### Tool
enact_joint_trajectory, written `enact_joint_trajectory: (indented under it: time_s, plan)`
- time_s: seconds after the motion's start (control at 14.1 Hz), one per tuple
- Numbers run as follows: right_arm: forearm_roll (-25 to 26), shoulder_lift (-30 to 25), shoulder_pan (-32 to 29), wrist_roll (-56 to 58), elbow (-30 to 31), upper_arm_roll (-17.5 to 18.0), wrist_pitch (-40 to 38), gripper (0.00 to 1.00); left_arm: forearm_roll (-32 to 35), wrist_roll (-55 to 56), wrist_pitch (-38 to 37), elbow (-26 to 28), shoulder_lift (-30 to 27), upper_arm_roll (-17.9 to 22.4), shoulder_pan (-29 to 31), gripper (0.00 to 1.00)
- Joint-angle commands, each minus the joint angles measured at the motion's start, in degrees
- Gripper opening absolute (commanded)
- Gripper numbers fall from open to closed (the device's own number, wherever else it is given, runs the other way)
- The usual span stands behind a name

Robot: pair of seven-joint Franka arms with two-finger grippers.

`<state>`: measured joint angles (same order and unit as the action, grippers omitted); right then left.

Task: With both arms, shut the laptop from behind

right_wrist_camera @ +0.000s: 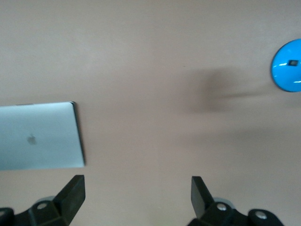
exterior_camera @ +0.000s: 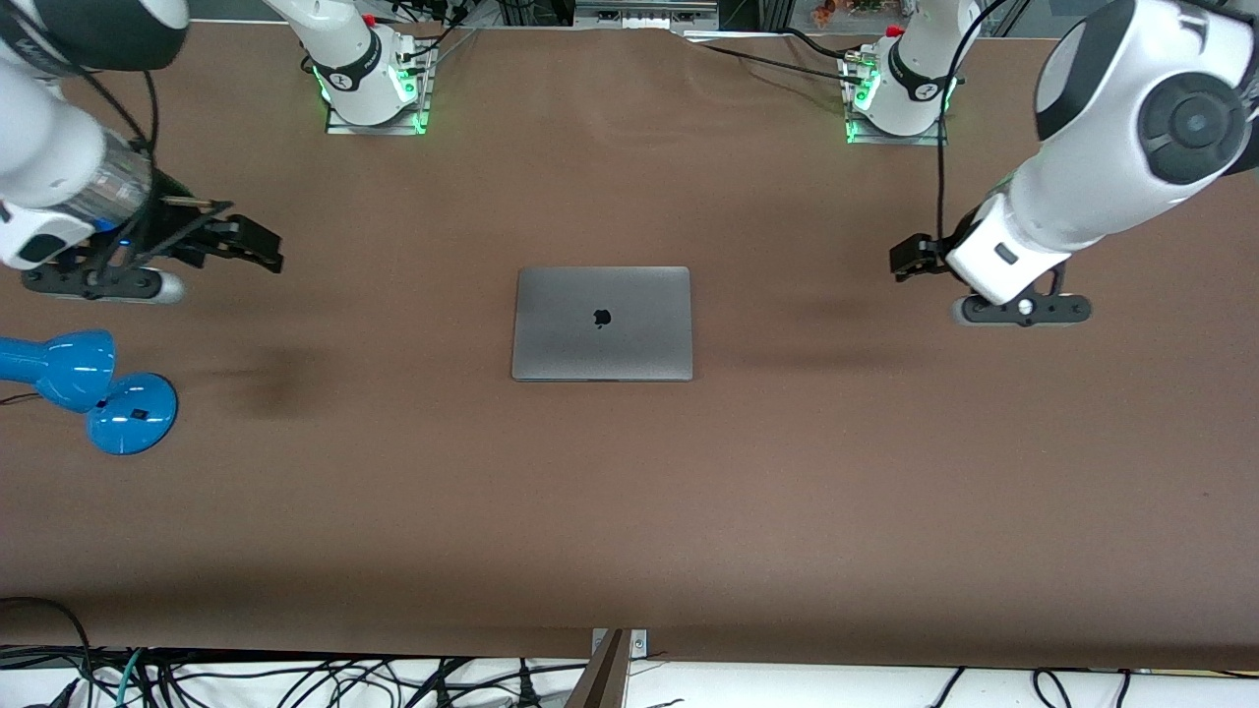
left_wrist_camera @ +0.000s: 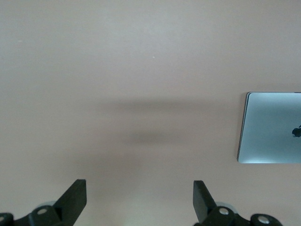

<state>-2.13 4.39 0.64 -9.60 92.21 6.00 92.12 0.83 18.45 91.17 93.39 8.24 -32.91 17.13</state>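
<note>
1. The laptop [exterior_camera: 602, 324] is lying flat at the middle of the desk [exterior_camera: 629, 511] with its lid fully down and the logo facing up. By this evidence the closing step is judged complete.
2. The left tool [exterior_camera: 910, 258] is hanging over bare desk toward the left arm's end, well apart from the laptop. In the left wrist view its fingers [left_wrist_camera: 75, 197] are standing spread with nothing between them.
3. The right tool [exterior_camera: 251, 244] is hanging over bare desk toward the right arm's end, also well apart from the laptop. In the right wrist view its fingers [right_wrist_camera: 73, 193] are standing spread and are gripping nothing.
4. A blue desk lamp [exterior_camera: 89, 385] is lying on the desk at the right arm's end, nearer to the front camera than the spot under the right tool.
5. Risk: if the right arm is swinging low toward the front camera, it is likely to strike the lamp and push it along the desk.
6. Risk: if either arm is returning to press on the closed lid, the load is likely to mark the lid or slide the laptop.
7. Nothing is standing between either tool and the laptop.
</note>
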Motion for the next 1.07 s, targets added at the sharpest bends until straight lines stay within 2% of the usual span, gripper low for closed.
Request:
enact_joint_trajectory:
  time_s: [0.0, 0.14, 0.43, 0.57, 0.78, 0.85, 0.99]
  plan:
    - [-0.42, -1.22, -0.11, 3.62, -0.01, -2.39, -2.55, 1.00, 1.53, -0.78, -6.60, -5.30, -1.38, -0.14, 0.09, 1.00]
    - [-0.06, -2.01, -0.11, 6.33, 0.17, -3.97, -3.17, 1.00, 1.54, -1.13, -9.43, -6.46, -2.87, -0.05, 1.49, 1.00]
    - [1.07, -2.02, -0.38, 8.19, 0.52, -5.38, -2.56, 1.00, 0.49, -2.80, -6.38, -5.33, -4.37, -0.23, 2.99, 1.00]
    - [5.36, -1.84, -0.38, 8.54, 0.52, -5.39, -2.29, 1.00, 0.49, -2.80, -4.61, -3.05, -5.33, -0.40, 2.99, 1.00]
    - [5.74, -1.84, -0.38, 8.63, 0.25, -5.39, -2.12, 1.00, -2.58, -3.50, 3.10, 7.73, -11.56, 0.55, 2.30, 1.00]
    - [5.65, -1.76, -0.38, 8.54, 0.25, -5.39, -2.12, 1.00, -2.94, -5.42, 5.05, 10.73, -13.49, 2.74, 0.12, 1.00]
    - [5.65, -1.75, -0.38, 8.63, 0.25, -5.30, -2.12, 1.00, -3.21, -7.45, 4.72, 12.52, -14.65, 16.39, -11.53, 1.00]
